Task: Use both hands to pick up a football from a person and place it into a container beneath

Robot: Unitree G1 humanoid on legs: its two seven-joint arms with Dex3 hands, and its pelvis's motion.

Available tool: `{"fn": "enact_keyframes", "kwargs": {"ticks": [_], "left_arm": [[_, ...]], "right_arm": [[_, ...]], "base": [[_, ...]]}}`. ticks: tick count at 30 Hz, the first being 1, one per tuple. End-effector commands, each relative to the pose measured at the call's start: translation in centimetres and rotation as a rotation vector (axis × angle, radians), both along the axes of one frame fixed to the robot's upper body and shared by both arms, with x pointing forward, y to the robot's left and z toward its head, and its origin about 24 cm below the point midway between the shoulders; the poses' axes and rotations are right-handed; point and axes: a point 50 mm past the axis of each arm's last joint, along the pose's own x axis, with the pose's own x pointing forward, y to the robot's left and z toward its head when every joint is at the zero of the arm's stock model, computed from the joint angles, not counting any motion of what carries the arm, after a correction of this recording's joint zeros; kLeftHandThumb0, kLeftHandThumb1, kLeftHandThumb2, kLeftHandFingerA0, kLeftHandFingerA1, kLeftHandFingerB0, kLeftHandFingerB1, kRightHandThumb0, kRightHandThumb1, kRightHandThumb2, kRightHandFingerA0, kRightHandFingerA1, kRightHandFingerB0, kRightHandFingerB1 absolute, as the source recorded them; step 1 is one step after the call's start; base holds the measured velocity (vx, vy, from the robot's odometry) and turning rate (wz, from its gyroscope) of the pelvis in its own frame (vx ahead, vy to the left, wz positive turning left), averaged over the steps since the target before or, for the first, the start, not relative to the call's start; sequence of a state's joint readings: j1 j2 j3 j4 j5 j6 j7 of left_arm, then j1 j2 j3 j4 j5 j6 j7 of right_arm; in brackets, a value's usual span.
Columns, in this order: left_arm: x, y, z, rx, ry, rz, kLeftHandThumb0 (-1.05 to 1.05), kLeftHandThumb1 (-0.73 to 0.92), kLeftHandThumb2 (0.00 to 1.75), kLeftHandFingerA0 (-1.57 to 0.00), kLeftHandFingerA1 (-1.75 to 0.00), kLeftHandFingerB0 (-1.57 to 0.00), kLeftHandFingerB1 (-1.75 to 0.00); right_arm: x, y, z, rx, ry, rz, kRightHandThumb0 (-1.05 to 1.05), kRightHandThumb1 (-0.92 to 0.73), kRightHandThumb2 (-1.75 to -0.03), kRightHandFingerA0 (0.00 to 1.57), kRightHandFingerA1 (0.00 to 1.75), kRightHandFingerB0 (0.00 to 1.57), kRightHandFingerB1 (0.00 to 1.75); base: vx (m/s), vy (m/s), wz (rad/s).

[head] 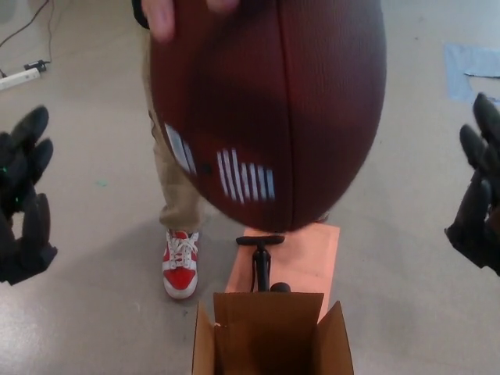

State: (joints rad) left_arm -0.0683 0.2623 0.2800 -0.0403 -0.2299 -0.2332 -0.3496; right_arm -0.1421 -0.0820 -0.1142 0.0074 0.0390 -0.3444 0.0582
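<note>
A large brown football with white print fills the upper middle of the head view, held from above by a person's hand. Its lower tip hangs above the open cardboard box at the bottom centre. My left hand is raised at the left edge, open, fingers spread, well apart from the ball. My right hand is raised at the right edge, also open and clear of the ball.
The person stands behind the ball in tan trousers and red-and-white shoes. A black hand pump stands on an orange mat just behind the box. A power strip lies far left, blue tape far right.
</note>
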Motion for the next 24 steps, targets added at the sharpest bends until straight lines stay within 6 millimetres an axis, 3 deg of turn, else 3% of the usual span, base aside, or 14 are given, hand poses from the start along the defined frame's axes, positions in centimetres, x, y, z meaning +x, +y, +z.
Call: {"fn": "enact_keyframes", "kwargs": {"ticks": [1, 6, 7, 11, 12, 15, 19, 20, 24], "left_arm": [[-2.6, -1.4, 4.5, -0.165, -0.151, -0.126, -0.93, 0.76, 1.11, -0.02, -0.09, -0.04, -0.22], [-2.9, -2.6, 5.5, -0.161, -0.167, -0.159, -0.91, 0.74, 1.11, 0.0, -0.13, 0.0, -0.11], [-3.0, -2.8, 5.7, -0.158, -0.174, -0.159, -0.98, 0.78, 1.11, -0.09, -0.13, -0.09, -0.09], [-3.1, -3.6, 6.4, -0.135, -0.185, -0.162, -0.98, 0.78, 1.11, -0.1, -0.15, -0.09, -0.09], [-3.0, -4.1, 6.7, -0.134, -0.187, -0.18, -0.92, 0.74, 1.11, -0.01, -0.16, 0.0, -0.1], [-2.9, -4.5, 6.9, -0.138, -0.182, -0.202, -0.92, 0.73, 1.11, 0.0, -0.14, 0.0, -0.1], [-2.8, -5.3, 6.8, -0.135, -0.167, -0.224, -0.92, 0.74, 1.11, -0.01, -0.14, -0.01, -0.11], [-2.9, -6.2, 6.0, -0.146, -0.127, -0.244, -0.92, 0.74, 1.11, -0.02, -0.13, -0.02, -0.12], [-2.9, -7.0, 5.0, -0.155, -0.084, -0.261, -0.91, 0.74, 1.1, 0.0, -0.14, 0.0, -0.11]], "right_arm": [[-2.7, 0.1, 4.2, 0.11, -0.18, 0.074, -0.91, -0.86, -1.18, 0.0, 0.13, 0.0, 0.07], [-3.1, 1.1, 5.2, 0.102, -0.206, 0.118, -0.9, -0.86, -1.18, 0.0, 0.14, 0.0, 0.08], [-3.1, 1.4, 5.4, 0.092, -0.209, 0.126, -0.9, -0.88, -1.19, 0.0, 0.14, 0.0, 0.07], [-3.1, 2.3, 6.1, 0.079, -0.223, 0.15, -0.9, -0.86, -1.19, 0.0, 0.15, 0.0, 0.09], [-2.8, 3.1, 6.4, 0.092, -0.232, 0.18, -0.93, -0.85, -1.16, 0.04, 0.12, 0.04, 0.08], [-2.6, 3.9, 6.5, 0.104, -0.224, 0.199, -0.91, -0.78, -1.13, 0.08, 0.18, 0.08, 0.15], [-2.3, 5.2, 6.1, 0.118, -0.193, 0.249, -0.91, -0.76, -1.1, 0.09, 0.19, 0.09, 0.16], [-2.1, 6.2, 5.2, 0.122, -0.15, 0.278, -0.91, -0.74, -1.09, 0.09, 0.2, 0.09, 0.18], [-1.9, 7.0, 4.0, 0.127, -0.097, 0.292, -0.91, -0.74, -1.09, 0.09, 0.21, 0.09, 0.17]], "base": [[0.0, 0.0, 0.0], [0.0, 0.0, 0.0], [0.0, 0.0, 0.0], [0.0, 0.0, 0.0], [0.0, 0.0, 0.0], [0.0, 0.0, 0.0], [0.0, 0.0, 0.0], [0.0, 0.0, 0.0], [0.0, 0.0, 0.0]]}}
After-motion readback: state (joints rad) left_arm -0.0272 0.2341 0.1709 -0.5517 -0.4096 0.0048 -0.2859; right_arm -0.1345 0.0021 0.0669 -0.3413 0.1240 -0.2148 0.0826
